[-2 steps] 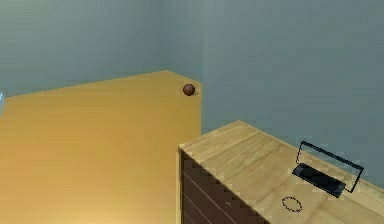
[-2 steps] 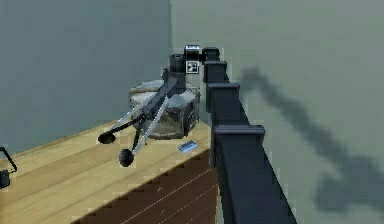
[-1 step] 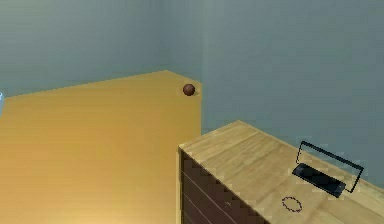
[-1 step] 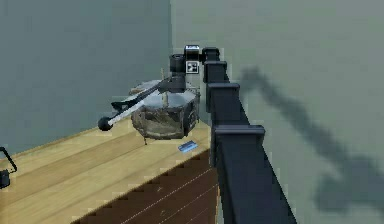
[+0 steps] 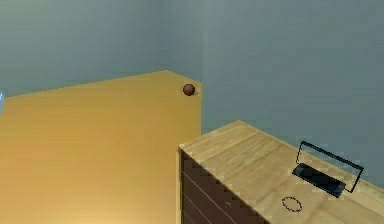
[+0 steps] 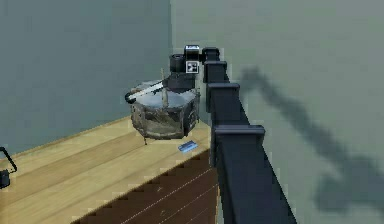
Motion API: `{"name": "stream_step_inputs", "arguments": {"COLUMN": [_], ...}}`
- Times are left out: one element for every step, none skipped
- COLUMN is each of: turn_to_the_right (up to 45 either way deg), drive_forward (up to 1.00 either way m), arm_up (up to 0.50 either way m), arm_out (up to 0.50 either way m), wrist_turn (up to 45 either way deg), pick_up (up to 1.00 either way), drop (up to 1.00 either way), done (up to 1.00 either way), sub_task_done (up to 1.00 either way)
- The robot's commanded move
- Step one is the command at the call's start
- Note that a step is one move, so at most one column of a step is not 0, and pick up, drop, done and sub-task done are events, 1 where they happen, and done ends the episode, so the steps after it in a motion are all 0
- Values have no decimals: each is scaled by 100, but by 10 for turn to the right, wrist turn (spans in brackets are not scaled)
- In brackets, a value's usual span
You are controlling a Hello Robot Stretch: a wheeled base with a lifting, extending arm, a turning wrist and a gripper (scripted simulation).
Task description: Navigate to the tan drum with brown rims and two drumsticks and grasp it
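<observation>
- Drum (image 6: 165,108), tan with darker rims, stood on the far end of the wooden worktop (image 6: 90,170) near the wall. Its sticks (image 6: 147,90) lay across the top skin, where they would not roll off.
- My arm (image 6: 236,140) lay stretched along the worktop's edge, so that my jaws stood at the drum's upper rim. I could not tell whether they touched it.
- I could not tell the state of my jaws, nor whether they held anything, because the drum sat on the worktop right at them.
- A small blue object (image 6: 187,147) lay just beside the drum's base, and I judged that a careless lift might knock it.
</observation>
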Motion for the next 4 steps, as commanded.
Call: {"name": "stream_step_inputs", "arguments": {"turn_to_the_right": [0,0,0,0], "drive_forward": [0,0,0,0], "arm_up": [0,-22,0,10], "arm_out": [0,0,0,0], "wrist_turn": [150,0,0,0], "pick_up": [0,0,100,0], "drop": [0,0,0,0], "done": [0,0,0,0], "sub_task_done": [0,0,0,0]}}
